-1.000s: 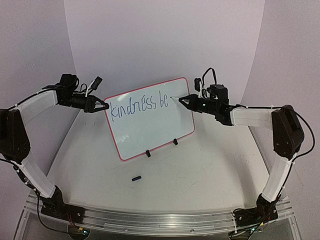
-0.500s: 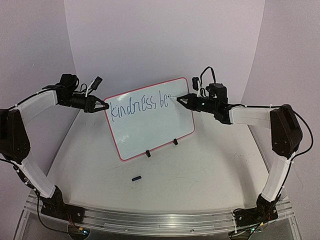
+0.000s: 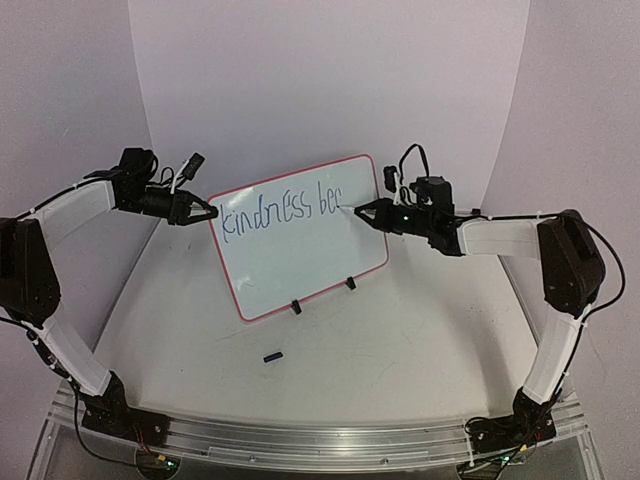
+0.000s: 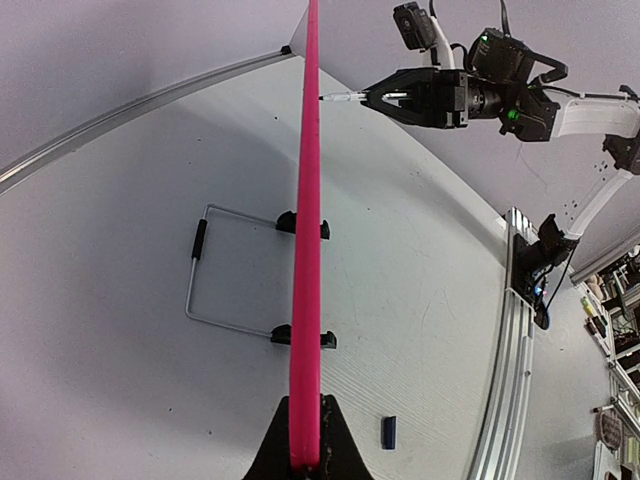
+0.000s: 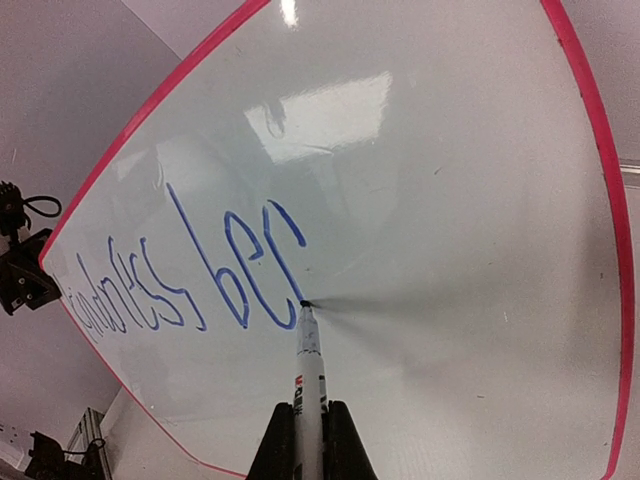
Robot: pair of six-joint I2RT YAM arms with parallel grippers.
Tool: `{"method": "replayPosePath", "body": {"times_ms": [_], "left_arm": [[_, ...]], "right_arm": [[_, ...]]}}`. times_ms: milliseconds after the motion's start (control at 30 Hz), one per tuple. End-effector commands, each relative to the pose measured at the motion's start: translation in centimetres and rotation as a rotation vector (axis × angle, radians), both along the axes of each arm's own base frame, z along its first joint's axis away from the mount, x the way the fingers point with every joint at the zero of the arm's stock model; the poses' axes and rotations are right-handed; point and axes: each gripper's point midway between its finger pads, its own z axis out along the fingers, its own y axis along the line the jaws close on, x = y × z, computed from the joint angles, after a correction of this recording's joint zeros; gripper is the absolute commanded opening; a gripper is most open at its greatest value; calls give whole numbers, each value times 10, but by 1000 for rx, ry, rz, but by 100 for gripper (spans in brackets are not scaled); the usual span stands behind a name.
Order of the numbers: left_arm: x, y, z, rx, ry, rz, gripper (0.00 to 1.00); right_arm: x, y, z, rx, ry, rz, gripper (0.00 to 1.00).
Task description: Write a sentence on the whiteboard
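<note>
Starting at the left edge of the table [image 3: 430,350], you've got the left gripper [image 3: 204,211] pinching the whiteboard [image 3: 300,262] by its left rim. On that wrist camera the red rim runs edge-on straight down into the fingers [image 4: 336,455], which press on it from both sides. The whiteboard stands toward the far middle of the table, leaning back on its two black feet [image 3: 296,306], with a wire stand [image 4: 196,292] flat on the table behind it. Across the board's upper left you can read the sentence [image 3: 280,212] so far: "kindness be" in thin blue, then one open curve like a "c". Moving right, the marker pen [image 5: 309,365] has its dark tip touching the white surface just below and right of that last curve. The right gripper [image 3: 366,211] reaches in from the right edge of the table, and its fingers [image 5: 340,445] are clamped tight on the pen's white barrel, which sticks out straight ahead of them. Down toward the near edge, in front of the board and well apart from it, a small dark piece [image 3: 272,356] lies on the table; you can't tell from here what it is.
</note>
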Motion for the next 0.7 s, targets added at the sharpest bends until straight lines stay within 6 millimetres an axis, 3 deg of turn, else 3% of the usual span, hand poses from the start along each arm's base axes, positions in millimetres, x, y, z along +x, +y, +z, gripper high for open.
{"method": "replayPosePath", "body": {"times_ms": [0, 233, 667], "left_arm": [[-2, -3, 2, 45, -43, -11, 0], [-2, -3, 2, 45, -44, -11, 0], [-2, -3, 1, 45, -42, -12, 0]], "right_arm": [[7, -11, 39, 25, -92, -72, 0], [12, -7, 59, 55, -133, -64, 0], [15, -6, 49, 47, -117, -65, 0]]}}
